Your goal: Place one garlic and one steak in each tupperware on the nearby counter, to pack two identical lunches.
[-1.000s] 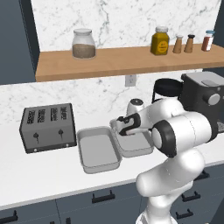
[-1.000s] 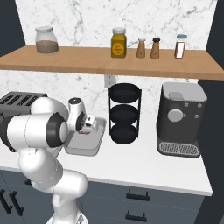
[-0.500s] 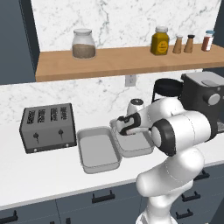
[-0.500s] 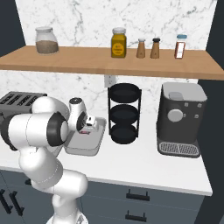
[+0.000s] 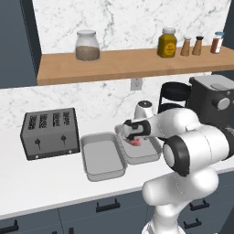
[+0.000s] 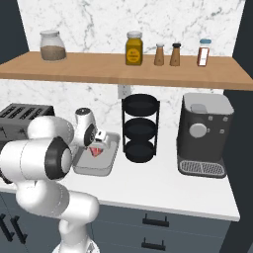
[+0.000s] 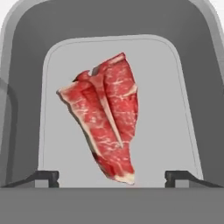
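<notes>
A raw red steak [image 7: 107, 118] lies flat on the floor of the right tupperware [image 7: 175, 109], free of the fingers. My gripper [image 7: 111, 178] hangs just above it, open, with its fingertips [image 7: 43, 177] wide apart on either side. From the base views, the gripper [image 5: 132, 136] hovers over the steak [image 5: 135, 142] in the right tupperware [image 5: 146, 155]. The left tupperware [image 5: 103, 157] beside it holds nothing. Both trays rest on the white counter [image 5: 45, 183]. The right base view shows the steak [image 6: 96, 151] in its tupperware [image 6: 94, 165] under the gripper [image 6: 98, 143]. The garlic is out of view.
A dark toaster [image 5: 50, 132] stands left of the trays. A black tiered rack [image 6: 141, 128] and a coffee machine [image 6: 202, 136] stand to their right. The wooden shelf [image 5: 123, 64] with jars hangs overhead. My arm's big elbow [image 5: 196, 151] sits close to the right tray.
The jaws have gone from nearly shut to wide open, and the steak has been let go into the right tupperware. The arm has moved, its elbow now lower.
</notes>
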Robot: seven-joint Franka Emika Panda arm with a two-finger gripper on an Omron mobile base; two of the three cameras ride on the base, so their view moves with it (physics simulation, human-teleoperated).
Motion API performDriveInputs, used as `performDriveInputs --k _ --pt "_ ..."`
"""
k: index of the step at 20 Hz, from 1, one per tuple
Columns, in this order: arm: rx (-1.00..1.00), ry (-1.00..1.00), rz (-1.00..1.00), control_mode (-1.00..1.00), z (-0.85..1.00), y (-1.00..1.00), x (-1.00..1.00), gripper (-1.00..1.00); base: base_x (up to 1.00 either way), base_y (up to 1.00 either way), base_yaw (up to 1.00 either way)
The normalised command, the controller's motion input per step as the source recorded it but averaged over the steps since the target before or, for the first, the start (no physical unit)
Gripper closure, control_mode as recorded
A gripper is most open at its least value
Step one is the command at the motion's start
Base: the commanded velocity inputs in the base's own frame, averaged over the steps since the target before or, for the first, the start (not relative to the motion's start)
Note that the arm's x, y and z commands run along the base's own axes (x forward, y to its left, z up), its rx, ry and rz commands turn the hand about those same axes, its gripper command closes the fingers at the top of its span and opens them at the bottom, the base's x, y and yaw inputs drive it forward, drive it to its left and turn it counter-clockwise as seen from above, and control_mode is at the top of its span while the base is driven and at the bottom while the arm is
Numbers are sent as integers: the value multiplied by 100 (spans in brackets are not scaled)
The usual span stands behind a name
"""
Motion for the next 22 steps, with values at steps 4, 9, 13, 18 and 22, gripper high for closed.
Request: performDriveInputs --k 4,9,13,18,22 --pt "5 0 -1 -100 33 -19 -97 -100 0 0 0" --pt "4 0 0 -100 34 -20 -100 -100 0 0 0" --pt "0 3 0 -100 70 -11 -91 -100 0 0 0" --pt "0 8 0 -100 93 -5 -79 -100 0 0 0" --pt "0 1 0 -100 84 0 -97 -100 0 0 0"
